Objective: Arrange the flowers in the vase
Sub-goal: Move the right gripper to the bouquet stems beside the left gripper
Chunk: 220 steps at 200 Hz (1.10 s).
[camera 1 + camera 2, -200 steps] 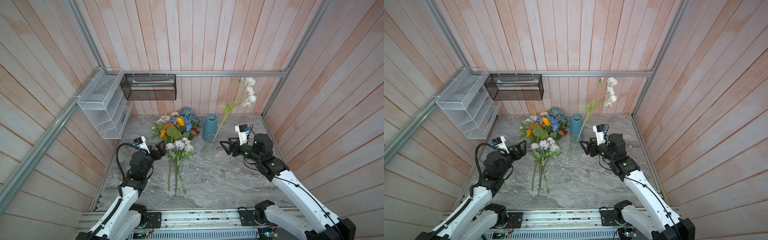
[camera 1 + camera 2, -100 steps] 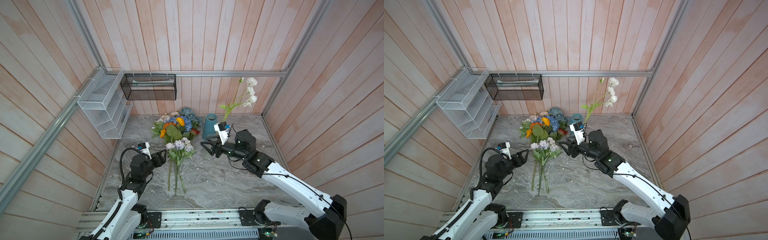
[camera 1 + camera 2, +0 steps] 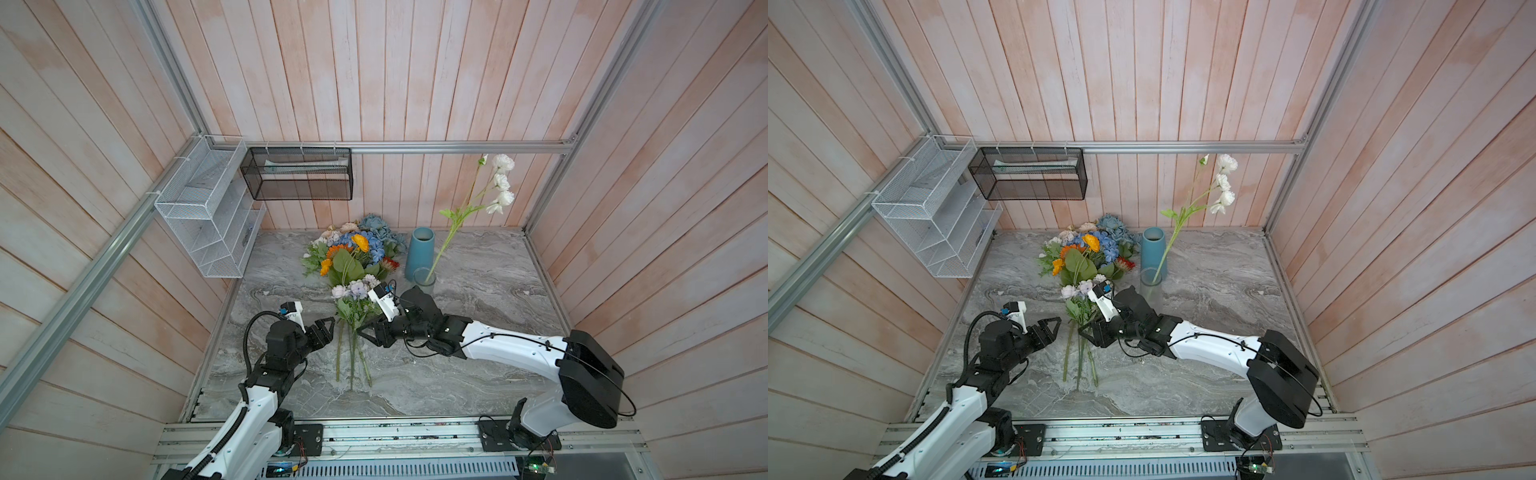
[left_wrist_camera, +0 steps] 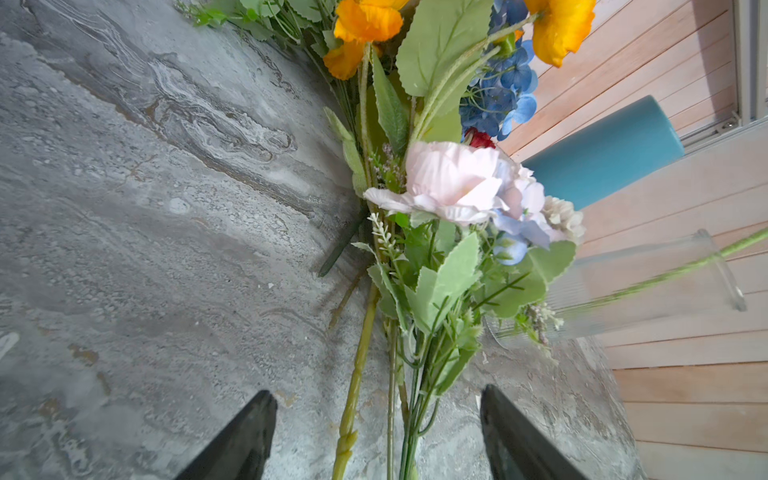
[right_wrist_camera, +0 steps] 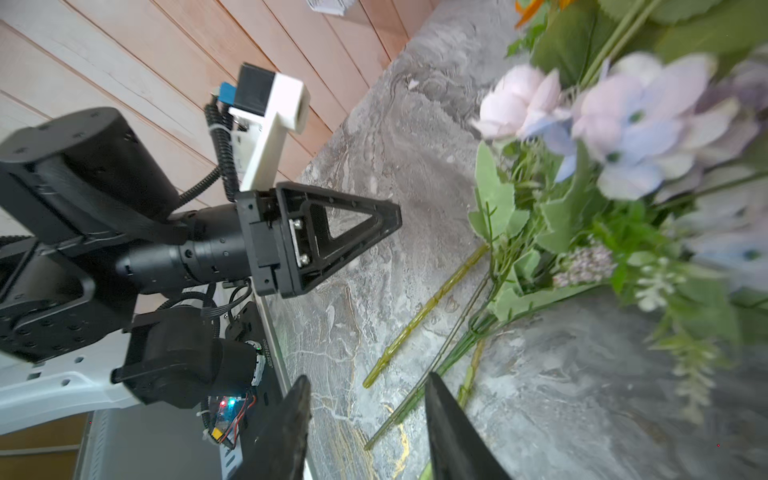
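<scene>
Black fingers (image 5: pixel 291 428) of the right gripper (image 3: pixel 362 332) are held apart, well above the table (image 3: pixel 415 395), and thin green stems (image 5: pixel 457 332) are seen between them. Nothing is pinched yet. If the jaws are shut too high or off to one side, the stems can be missed. If too many are grabbed at once, the lilac bunch (image 3: pixel 356 286) can be dragged and the pile (image 3: pixel 353 249) behind it can be pulled apart. A lifted bunch could also be knocked against the glass vase (image 3: pixel 424 277), and it could be tipped over with the white flower (image 3: pixel 500 183) in it. The left gripper (image 3: pixel 326 326) is spread wide and empty, just beside the stems on the other side, so the two grippers could be bumped together.

The stems are laid flat on the table between the two grippers. The glass vase is stood near, behind the right gripper, and the blue vase (image 3: pixel 419 251) just behind that.
</scene>
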{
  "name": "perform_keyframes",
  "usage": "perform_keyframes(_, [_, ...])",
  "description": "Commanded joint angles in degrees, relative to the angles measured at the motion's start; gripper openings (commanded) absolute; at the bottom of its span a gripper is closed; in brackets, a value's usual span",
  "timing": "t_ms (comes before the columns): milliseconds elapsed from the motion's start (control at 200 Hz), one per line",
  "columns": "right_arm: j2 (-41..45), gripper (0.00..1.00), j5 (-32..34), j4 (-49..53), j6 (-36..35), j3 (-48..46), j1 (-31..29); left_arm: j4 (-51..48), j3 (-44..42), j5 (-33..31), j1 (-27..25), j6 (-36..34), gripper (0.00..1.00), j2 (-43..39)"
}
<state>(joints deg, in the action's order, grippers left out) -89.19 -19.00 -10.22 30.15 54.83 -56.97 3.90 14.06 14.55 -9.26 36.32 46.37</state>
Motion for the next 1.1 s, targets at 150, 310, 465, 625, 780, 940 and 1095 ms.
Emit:
perform_keyframes(150, [-9.75,0.46,-0.51,-3.86,6.96,0.94,-0.34,2.22,0.46,0.62,0.28,-0.95,0.79,3.85])
perform_keyframes(310, [-14.90,0.49,2.15,-2.69,8.57,3.99,-0.16,-0.58,0.81,-0.02,0.23,-2.89,0.79,3.15])
perform_keyframes(465, [-19.02,0.52,4.39,-2.49,10.31,6.52,0.27,-2.99,0.15,0.09,0.26,-3.53,0.77,2.46])
perform_keyframes(625, [-22.35,0.51,6.17,-2.22,11.01,9.46,0.59,-3.32,-1.27,1.09,0.19,-2.84,0.77,2.91])
perform_keyframes(780, [-23.27,0.31,7.22,-2.82,12.25,9.85,1.92,-2.68,-1.41,1.72,0.12,-2.39,0.76,3.87])
perform_keyframes(940, [-21.16,0.14,7.74,-3.95,12.45,7.74,4.19,-2.49,-0.75,1.41,-0.44,-2.48,0.75,5.72])
perform_keyframes(1095, [-18.85,0.14,9.55,-2.81,10.51,6.27,6.61,-2.45,0.58,0.50,-1.95,-2.83,0.75,8.95])
